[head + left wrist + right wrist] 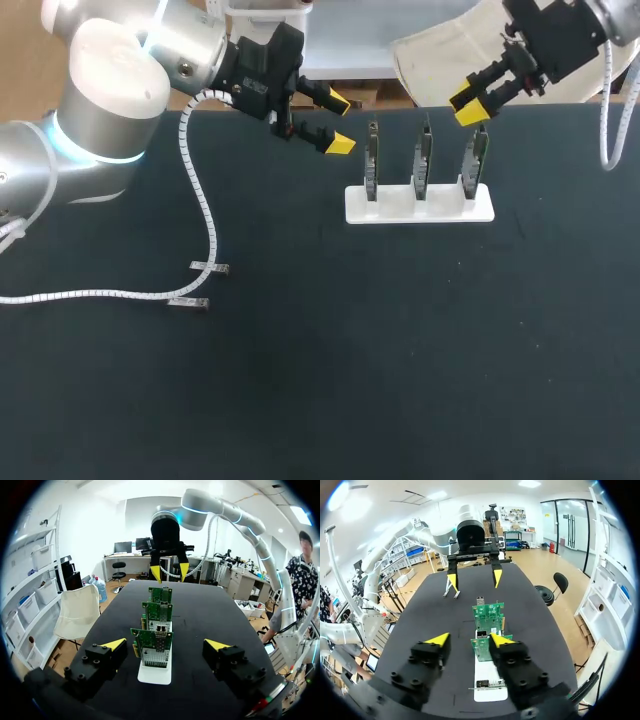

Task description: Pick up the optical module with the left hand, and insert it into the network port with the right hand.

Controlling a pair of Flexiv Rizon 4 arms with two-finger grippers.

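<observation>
Frame centre: right gripper (471, 640), jaws apart, over black table (420, 620). green boards (489, 612) stand upright in a row on white stand (490, 692) under and ahead of it. left gripper (474, 577) beyond the boards, jaws apart.

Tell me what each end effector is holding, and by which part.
Nothing is held. The left end effector and right end effector are both open and empty, above the table beside the circuit boards.

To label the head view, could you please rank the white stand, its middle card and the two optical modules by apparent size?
1. white stand
2. middle card
3. optical modules: the two look alike, so I do not rank them against each other.
</observation>
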